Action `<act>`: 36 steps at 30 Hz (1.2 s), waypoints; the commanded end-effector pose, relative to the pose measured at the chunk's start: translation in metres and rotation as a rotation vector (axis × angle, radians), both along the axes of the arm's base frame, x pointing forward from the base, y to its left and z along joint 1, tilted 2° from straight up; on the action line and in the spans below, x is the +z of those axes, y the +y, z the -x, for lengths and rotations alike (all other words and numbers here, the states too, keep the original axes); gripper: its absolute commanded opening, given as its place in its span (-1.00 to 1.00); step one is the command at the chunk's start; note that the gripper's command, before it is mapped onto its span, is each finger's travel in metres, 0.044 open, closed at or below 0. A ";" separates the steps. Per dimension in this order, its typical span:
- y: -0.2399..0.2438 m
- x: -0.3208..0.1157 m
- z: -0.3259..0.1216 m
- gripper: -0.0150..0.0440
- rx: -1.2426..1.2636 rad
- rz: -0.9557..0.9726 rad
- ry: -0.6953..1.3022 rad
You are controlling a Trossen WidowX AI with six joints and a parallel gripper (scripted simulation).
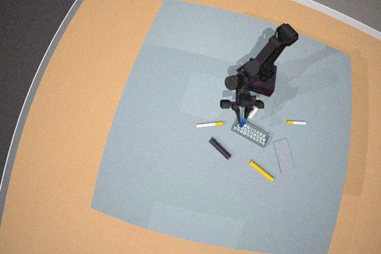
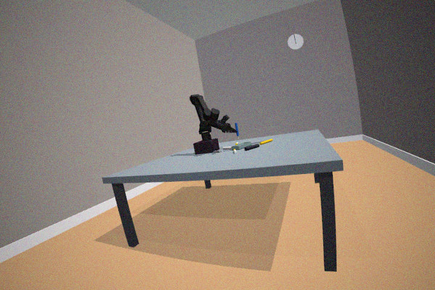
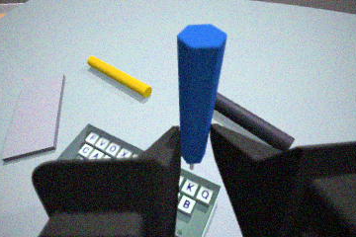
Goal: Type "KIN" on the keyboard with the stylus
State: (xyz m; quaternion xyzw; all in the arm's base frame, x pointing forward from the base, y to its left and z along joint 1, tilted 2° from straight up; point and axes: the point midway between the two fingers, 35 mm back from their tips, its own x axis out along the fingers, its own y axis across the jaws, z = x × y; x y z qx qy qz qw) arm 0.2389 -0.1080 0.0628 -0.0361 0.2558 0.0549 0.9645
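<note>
My gripper (image 1: 242, 120) (image 2: 236, 130) (image 3: 194, 131) is shut on the blue stylus (image 1: 243, 121) (image 2: 237, 128) (image 3: 201, 89). The stylus stands nearly upright between the fingers, with its thin tip down. The grey-green keyboard (image 1: 252, 134) (image 2: 241, 145) lies below, and the tip hangs clear above it in the exterior view. In the wrist view the tip shows just beyond the K key (image 3: 190, 187), near the end of the keyboard with Q (image 3: 205, 194) and B (image 3: 186, 203). The left finger hides many keys there, including any view of I and N.
A black bar (image 1: 220, 148) (image 2: 251, 147) (image 3: 255, 119), a yellow rod (image 1: 261, 171) (image 2: 266, 141) (image 3: 119, 76) and a flat pale slab (image 1: 283, 155) (image 3: 38, 118) lie around the keyboard. Two white-and-yellow sticks (image 1: 209, 124) (image 1: 296, 122) lie to either side. A white stick (image 1: 252, 112) lies partly under the gripper.
</note>
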 end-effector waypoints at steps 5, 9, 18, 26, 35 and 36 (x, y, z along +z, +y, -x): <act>-0.001 -0.013 0.000 -0.49 0.004 0.005 -0.003; -0.001 -0.024 0.001 -0.49 0.004 0.005 -0.003; 0.000 -0.036 0.002 -0.31 0.004 0.004 -0.003; 0.000 -0.038 0.001 -0.22 0.004 0.004 -0.003; 0.000 -0.045 0.001 -0.22 0.004 0.004 -0.003; 0.000 -0.046 0.001 -0.22 0.004 0.004 -0.003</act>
